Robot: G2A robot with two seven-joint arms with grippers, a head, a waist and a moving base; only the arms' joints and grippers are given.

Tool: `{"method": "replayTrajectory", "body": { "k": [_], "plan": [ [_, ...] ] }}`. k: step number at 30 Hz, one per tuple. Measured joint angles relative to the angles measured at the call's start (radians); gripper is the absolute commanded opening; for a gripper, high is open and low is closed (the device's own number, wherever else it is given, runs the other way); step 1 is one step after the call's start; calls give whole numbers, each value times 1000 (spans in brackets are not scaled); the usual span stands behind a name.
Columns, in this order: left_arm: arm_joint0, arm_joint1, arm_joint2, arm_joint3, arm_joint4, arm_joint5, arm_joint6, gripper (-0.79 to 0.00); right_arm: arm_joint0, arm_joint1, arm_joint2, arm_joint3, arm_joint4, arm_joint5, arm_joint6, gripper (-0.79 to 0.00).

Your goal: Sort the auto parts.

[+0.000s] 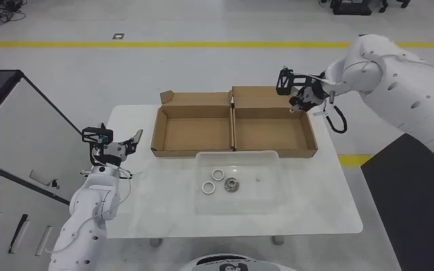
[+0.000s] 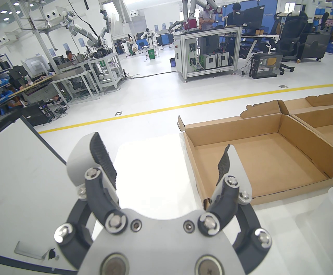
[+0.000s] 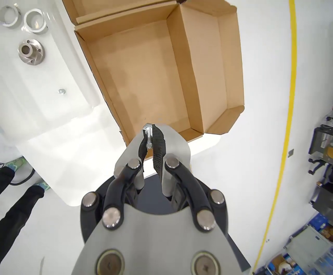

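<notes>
My right gripper (image 3: 151, 139) is shut on a small silver bolt (image 3: 148, 136) and hangs above the outer far corner of the right cardboard box (image 1: 308, 139); from above the right gripper (image 1: 296, 103) sits over that box's far right rim. The clear plastic tray (image 1: 271, 157) holds two metal rings (image 1: 213, 180), a flanged hub (image 1: 232, 183) and a small nut (image 1: 260, 179). In the right wrist view the rings (image 3: 35, 20), hub (image 3: 28, 50) and nut (image 3: 61, 91) lie in that tray. My left gripper (image 2: 166, 156) is open and empty, over the table's left side, beside the left box (image 2: 304, 161).
Both cardboard boxes (image 1: 156, 132) stand side by side at the table's back with bare floors. The white table (image 1: 163, 203) has free room on its left and front. A white board (image 1: 27, 122) leans at the table's left. A person's legs (image 3: 18, 198) stand by the table.
</notes>
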Motion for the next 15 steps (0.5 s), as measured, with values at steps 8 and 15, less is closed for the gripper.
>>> {"method": "replayTrajectory", "body": {
  "k": [8,15],
  "plan": [
    [0,0,0,0,0,0,0,0,-42,-65,5,107,-43,5,5,-785],
    [0,0,0,0,0,0,0,0,-89,-134,5,221,-45,-3,-3,-785]
  ]
}}
